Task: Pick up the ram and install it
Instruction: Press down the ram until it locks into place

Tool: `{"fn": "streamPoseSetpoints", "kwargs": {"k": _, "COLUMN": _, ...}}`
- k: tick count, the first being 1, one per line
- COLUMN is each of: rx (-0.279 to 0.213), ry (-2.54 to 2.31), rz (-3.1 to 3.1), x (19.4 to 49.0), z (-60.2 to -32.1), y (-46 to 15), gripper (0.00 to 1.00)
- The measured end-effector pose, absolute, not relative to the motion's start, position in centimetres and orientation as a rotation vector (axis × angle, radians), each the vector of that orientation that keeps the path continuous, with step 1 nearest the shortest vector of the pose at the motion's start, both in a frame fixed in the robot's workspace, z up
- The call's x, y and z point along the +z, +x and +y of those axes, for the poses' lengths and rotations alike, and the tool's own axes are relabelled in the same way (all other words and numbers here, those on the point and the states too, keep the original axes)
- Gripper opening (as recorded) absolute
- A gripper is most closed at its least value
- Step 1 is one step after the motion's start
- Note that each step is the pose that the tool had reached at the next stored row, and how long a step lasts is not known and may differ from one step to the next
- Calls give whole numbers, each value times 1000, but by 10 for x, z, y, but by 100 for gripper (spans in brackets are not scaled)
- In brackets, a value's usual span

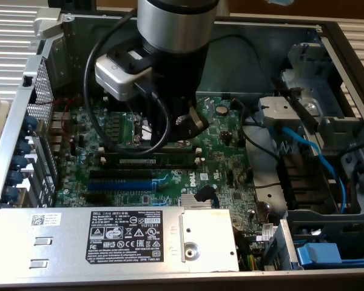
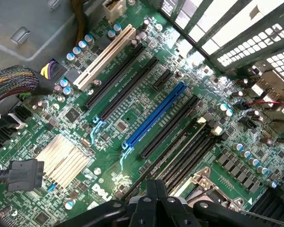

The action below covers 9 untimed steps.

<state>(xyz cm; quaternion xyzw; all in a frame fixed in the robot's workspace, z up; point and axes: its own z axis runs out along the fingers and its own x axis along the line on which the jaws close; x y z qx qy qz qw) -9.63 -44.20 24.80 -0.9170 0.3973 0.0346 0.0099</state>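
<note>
In the exterior view my gripper hangs low over the green motherboard, mostly covered by the arm's wrist. Just in front of it a long dark green-black stick, the ram, runs along the memory slots between white end clips. Whether it is seated I cannot tell. In the wrist view my black fingers are pressed together with nothing between them, so the gripper is shut. The black memory slots run beside a blue expansion slot.
The board sits in an open metal case. A labelled grey power supply fills the near side. Blue cables and drive cages stand at the exterior view's right. A finned heatsink and a bundle of black wires lie near the slots.
</note>
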Motion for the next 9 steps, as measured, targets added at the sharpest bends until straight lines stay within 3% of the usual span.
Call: {"fn": "streamPoseSetpoints", "kwargs": {"k": 9, "rx": 110, "ry": -2959, "rz": 1006, "x": 248, "z": -442, "y": -96, "gripper": 11}}
